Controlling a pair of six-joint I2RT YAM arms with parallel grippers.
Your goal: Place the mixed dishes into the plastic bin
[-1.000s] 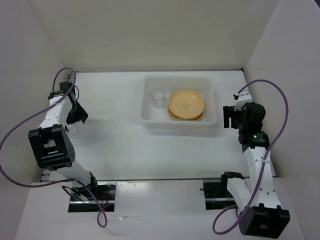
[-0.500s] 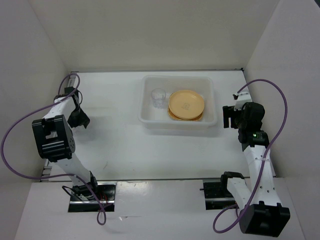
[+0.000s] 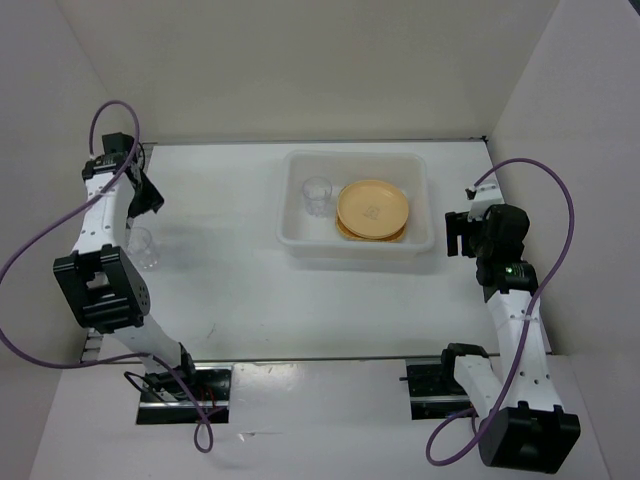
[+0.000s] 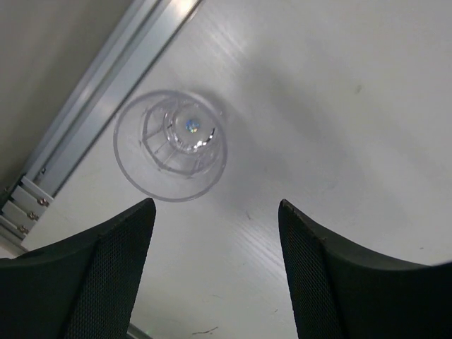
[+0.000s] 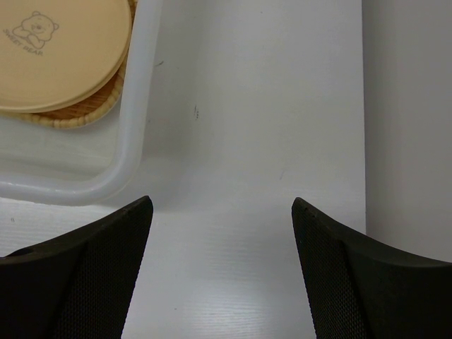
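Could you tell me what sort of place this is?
Probably a lab test cell, not a kitchen: plain white panels wall in a white table, with a left arm and right arm bolted at its near edge.

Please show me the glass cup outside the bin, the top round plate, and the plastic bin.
Small clear glass cup [image 4: 176, 140]: left wrist view, its base.
Round tan-yellow top plate [image 3: 372, 208]: top external view, its centre.
Translucent white plastic bin [image 3: 355, 248]: top external view, near wall.

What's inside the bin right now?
In the bin: a glass cup on the left, and on the right a round yellow plate on top, with a woven plate edge showing beneath it. Anything between them is covered.
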